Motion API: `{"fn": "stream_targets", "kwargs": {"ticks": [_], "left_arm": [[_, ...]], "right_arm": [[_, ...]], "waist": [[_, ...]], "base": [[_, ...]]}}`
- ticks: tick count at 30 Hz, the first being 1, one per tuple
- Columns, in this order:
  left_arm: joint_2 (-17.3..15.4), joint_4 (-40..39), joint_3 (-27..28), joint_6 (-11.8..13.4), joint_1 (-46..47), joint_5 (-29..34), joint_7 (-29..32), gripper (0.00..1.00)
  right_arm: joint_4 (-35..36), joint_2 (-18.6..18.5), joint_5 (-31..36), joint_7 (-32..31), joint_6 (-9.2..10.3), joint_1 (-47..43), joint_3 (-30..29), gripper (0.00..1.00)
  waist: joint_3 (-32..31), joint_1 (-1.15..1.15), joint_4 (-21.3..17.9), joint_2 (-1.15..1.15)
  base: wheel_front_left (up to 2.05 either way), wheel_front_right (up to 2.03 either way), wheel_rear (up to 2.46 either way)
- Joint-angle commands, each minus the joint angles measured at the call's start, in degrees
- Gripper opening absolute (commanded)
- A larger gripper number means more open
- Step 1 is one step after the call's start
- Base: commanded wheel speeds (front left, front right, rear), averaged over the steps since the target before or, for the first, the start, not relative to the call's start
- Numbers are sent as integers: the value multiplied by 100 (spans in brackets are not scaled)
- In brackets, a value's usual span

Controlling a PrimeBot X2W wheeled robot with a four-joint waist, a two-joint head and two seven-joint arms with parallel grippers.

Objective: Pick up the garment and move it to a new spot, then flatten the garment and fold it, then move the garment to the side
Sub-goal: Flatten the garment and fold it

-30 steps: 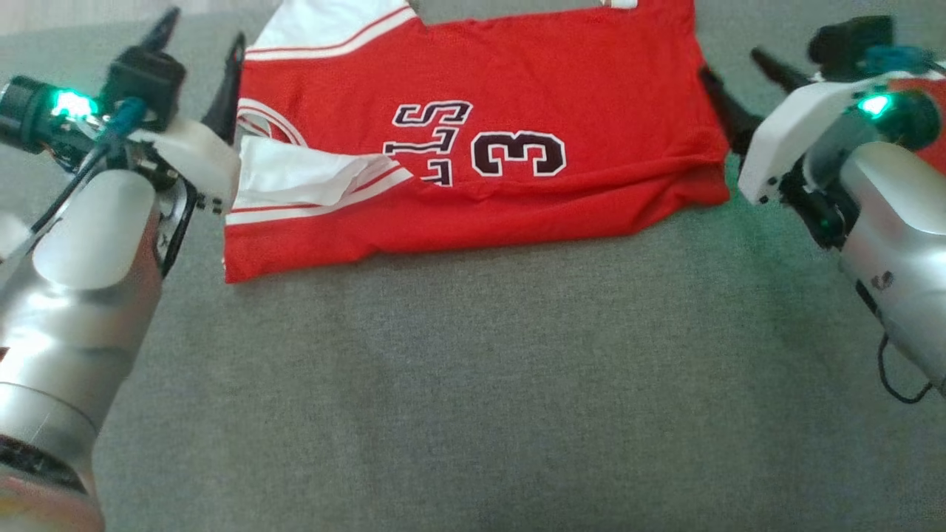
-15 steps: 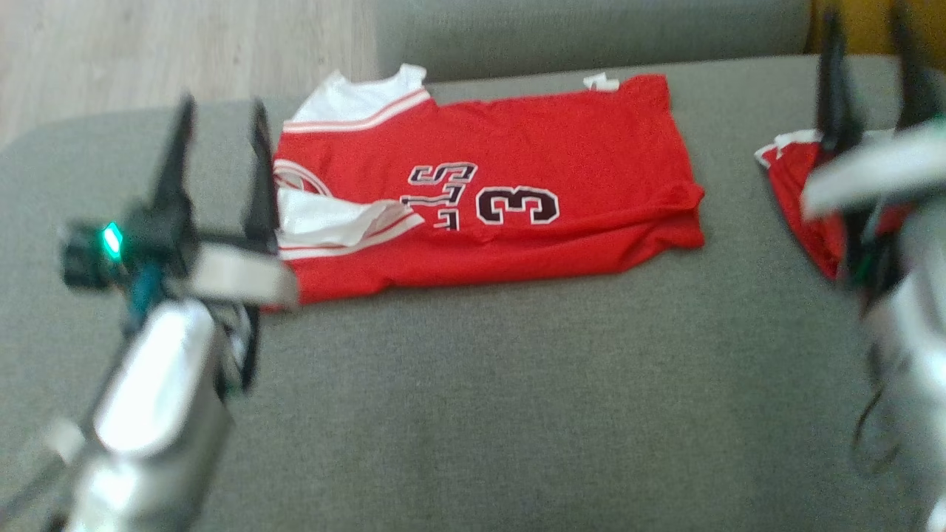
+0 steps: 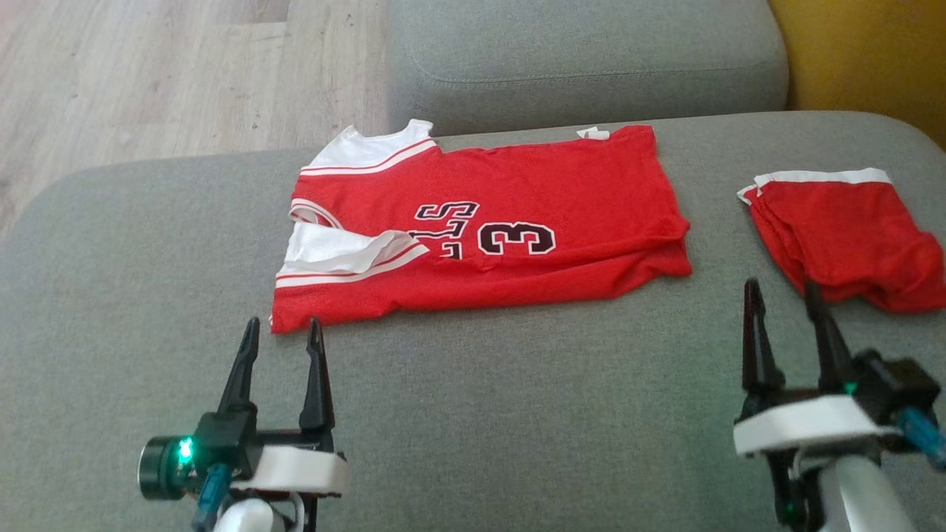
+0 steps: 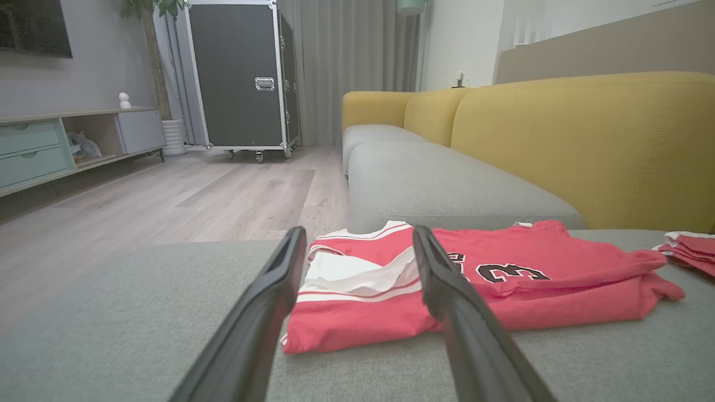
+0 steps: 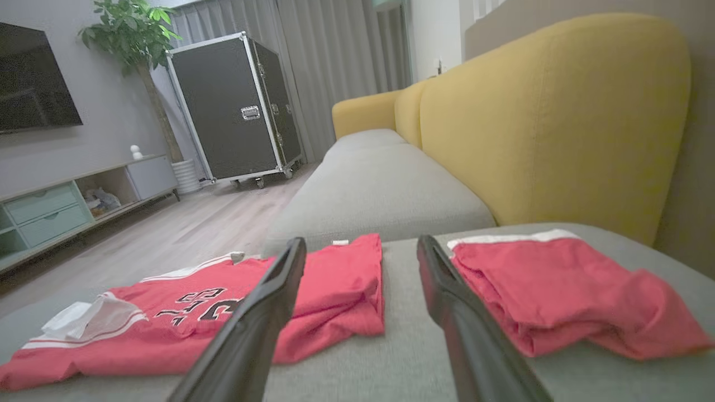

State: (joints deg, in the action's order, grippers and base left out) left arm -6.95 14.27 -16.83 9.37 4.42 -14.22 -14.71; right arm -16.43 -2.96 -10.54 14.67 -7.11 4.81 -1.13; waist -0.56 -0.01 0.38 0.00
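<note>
Now folded jersey (image 3: 517,214) on grey sofa (image 3: 517,414), red shorts (image 3: 842,229) near; left fingers (image 3: 317,384), right fingers (image 3: 754,340) wide, empty

Both arms have pulled back from the folded red jersey (image 3: 532,177). The left gripper (image 3: 284,323), hard against the sleeve edge a second ago, now stands just short of the jersey's near corner. The right gripper (image 3: 781,284), then at the hem, sits well clear of it, near the red shorts (image 3: 842,229). The head camera has lifted, bringing the shorts and the wood floor (image 3: 148,74) into frame.
</note>
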Motion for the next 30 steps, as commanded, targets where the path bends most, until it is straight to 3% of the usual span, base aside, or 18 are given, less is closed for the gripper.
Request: {"fn": "stream_targets", "kwargs": {"ticks": [1, 16, 20, 30], "left_arm": [[44, -264, 343, -23, 198, 134, -29, 100], [336, 32, 864, -492, 241, 572, -29, 100], [342, 556, 863, -577, 453, 595, -29, 100], [100, 2824, 1163, -418, 1813, 506, 50, 100]], "right_arm": [[283, 4, -108, 32, -37, 74, 201, 100], [411, 8, -308, 32, -37, 17, 309, 100], [414, 8, -354, 32, -37, 99, 339, 100], [470, 8, -407, 32, -37, 343, 453, 100]], "waist": [[10, 1, -12, 0], [184, 1, -69, 0], [332, 1, -106, 0], [791, 1, -349, 0]], "base": [[0, 0, 0], [0, 0, 0], [0, 0, 0], [0, 0, 0]]}}
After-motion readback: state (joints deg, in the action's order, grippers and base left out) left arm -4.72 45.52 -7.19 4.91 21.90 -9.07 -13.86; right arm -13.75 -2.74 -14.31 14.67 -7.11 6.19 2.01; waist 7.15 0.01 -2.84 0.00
